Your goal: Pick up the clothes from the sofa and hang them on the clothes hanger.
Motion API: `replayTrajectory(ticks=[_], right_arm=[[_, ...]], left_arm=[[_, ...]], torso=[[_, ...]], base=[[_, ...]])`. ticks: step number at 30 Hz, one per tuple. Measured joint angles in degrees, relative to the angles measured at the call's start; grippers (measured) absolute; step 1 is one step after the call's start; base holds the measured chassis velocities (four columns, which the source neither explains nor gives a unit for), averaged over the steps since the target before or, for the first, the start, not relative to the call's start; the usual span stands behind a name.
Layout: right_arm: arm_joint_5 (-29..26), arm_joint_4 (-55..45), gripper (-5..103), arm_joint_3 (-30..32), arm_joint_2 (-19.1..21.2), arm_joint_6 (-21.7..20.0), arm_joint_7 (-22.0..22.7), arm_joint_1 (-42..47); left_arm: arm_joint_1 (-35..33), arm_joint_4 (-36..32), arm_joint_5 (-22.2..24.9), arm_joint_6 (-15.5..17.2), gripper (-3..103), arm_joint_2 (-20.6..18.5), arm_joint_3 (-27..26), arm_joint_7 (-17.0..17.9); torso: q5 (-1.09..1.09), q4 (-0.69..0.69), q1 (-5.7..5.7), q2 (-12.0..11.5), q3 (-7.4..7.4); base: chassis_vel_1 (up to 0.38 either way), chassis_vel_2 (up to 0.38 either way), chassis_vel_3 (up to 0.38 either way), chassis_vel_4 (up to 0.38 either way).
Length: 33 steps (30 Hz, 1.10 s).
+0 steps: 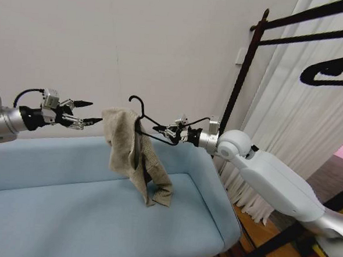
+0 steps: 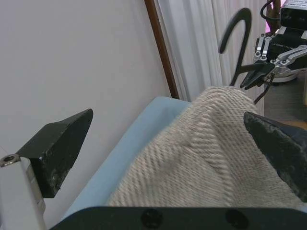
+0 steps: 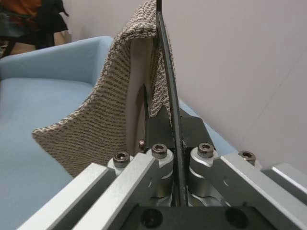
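– Beige and knitted, is that the garment (image 1: 129,152)? Where is it?

– Yes. It hangs in the air above the light blue sofa (image 1: 50,214), draped over a black hanger (image 1: 139,106). One part is over the hanger's shoulder, and the longer part falls down toward the seat cushion without reaching it.

– Who holds the hanger?

– The right gripper (image 1: 170,131). Its arm reaches in from the right side, and the jaws are closed tightly on one thin end of the hanger. In the right wrist view the black bar passes straight between the two fingers.

– And the other arm?

– The left gripper (image 1: 90,113) is stretched out from the left, at the same height as the garment. Its jaws are wide open, one finger above and one below, and the tips are at the left edge of the cloth. In the left wrist view the knit lies between the two black pads. Whether the lower tip really touches the cloth, I cannot say for sure; it holds nothing.

– What is behind?

– A plain white wall (image 1: 136,39). At the right of the sofa stands a dark rack (image 1: 244,75), and a second hanger (image 1: 332,71) hangs high on it, well apart from the garment.
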<state>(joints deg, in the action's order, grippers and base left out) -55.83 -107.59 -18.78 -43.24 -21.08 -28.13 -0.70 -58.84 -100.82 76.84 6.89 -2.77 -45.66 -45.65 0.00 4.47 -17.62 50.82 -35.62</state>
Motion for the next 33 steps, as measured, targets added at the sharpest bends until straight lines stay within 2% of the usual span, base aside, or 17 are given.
replayTrajectory(ticks=[3,7,12,15,25,27,31,32,33], right_arm=[[-0.26,-0.2,2,-0.28,0.22,0.01,-0.8,-0.6],[-1.51,-0.03,2,-0.31,0.14,-0.05,-1.48,-1.91],[-2.92,0.2,2,-0.16,-0.52,-0.85,-1.08,-3.04],[-3.46,0.12,2,-0.16,-0.74,-1.12,-0.44,-3.35],[-5.01,-0.77,2,-0.18,-1.61,-1.34,2.76,-3.53],[-5.1,-0.84,2,-0.18,-1.5,-1.35,2.8,-3.51],[-5.11,-1.24,2,-0.22,-0.49,-1.3,2.52,-3.23],[-5.11,-1.24,2,-0.22,-0.49,-1.3,2.52,-3.23],[-5.0,-1.25,2,-0.32,-0.28,-1.22,2.25,-3.18]], left_arm=[[-0.33,0.87,0.66,-0.48,100,-1.34,0.0,-1.9],[-1.03,1.15,0.86,-0.66,100,-3.25,0.12,-6.63],[-1.86,-0.21,0.73,-0.5,100,-4.33,0.69,-9.24],[-2.1,-1.32,0.79,0.13,100,-4.65,0.98,-9.42],[-3.2,-4.49,0.94,1.46,102,-3.54,2.08,-6.45],[-3.32,-4.55,0.94,1.51,97,-3.41,2.16,-6.44],[-3.71,-4.45,1.33,1.8,76,-3.08,2.38,-6.67],[-3.71,-4.45,1.33,1.8,76,-3.08,2.38,-6.67],[-3.74,-4.41,1.37,1.81,71,-3.07,2.4,-6.77]], torso=[[-0.01,0.0,0.0,0.0,0.0],[0.0,0.0,0.0,0.0,0.0],[0.0,-0.01,0.0,0.0,0.0],[0.0,0.0,0.0,0.0,0.0],[-0.01,-0.01,0.0,0.0,0.0],[0.0,-0.01,0.0,0.0,0.0],[0.0,0.0,0.0,0.0,0.0],[0.0,0.0,0.0,0.0,0.0],[0.0,0.0,0.0,0.0,0.0]], base=[[0.0,0.0,0.0,0.0],[0.0,0.0,0.0,0.0],[0.0,0.0,0.0,0.0],[0.0,0.0,0.0,0.0],[0.0,0.0,0.0,0.0],[0.0,0.0,0.0,0.0],[0.0,0.0,0.0,0.0],[0.0,0.0,0.0,0.0],[0.0,0.0,0.0,0.0]])
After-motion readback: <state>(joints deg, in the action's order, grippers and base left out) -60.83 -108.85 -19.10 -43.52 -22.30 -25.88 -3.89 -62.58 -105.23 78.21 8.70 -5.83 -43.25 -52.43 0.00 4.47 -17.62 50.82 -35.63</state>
